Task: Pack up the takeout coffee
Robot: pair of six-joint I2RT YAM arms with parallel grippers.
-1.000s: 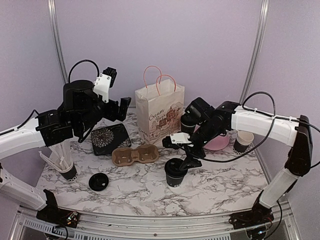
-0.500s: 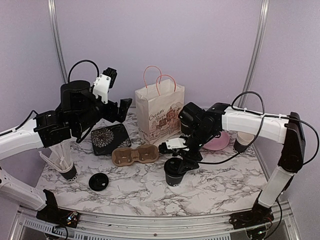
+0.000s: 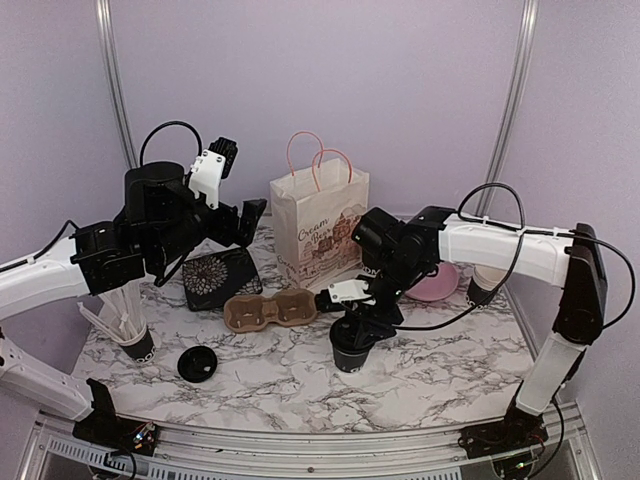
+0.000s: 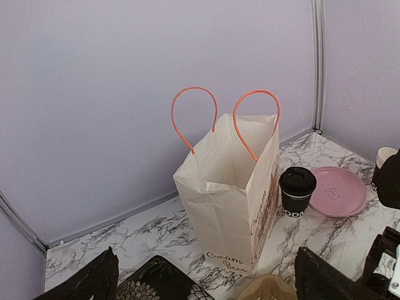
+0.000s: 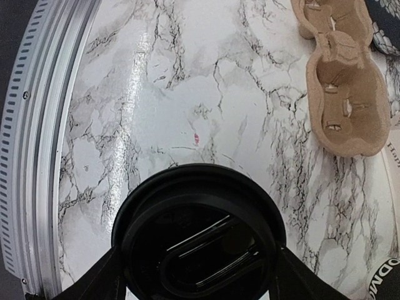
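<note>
— Where's the coffee cup (image 3: 350, 352)?
— Near the front edge of the table (image 3: 260, 378), middle. Right claw (image 5: 197, 275) straddles it; pinching yet, I can't tell. Left claw (image 4: 209, 281) is spread wide. Squeeze gently below the lid (image 5: 197, 234).

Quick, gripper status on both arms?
Left gripper: open, holding nothing.
Right gripper: jaws on either side of the lidded cup; cannot tell if it is gripped.
</note>
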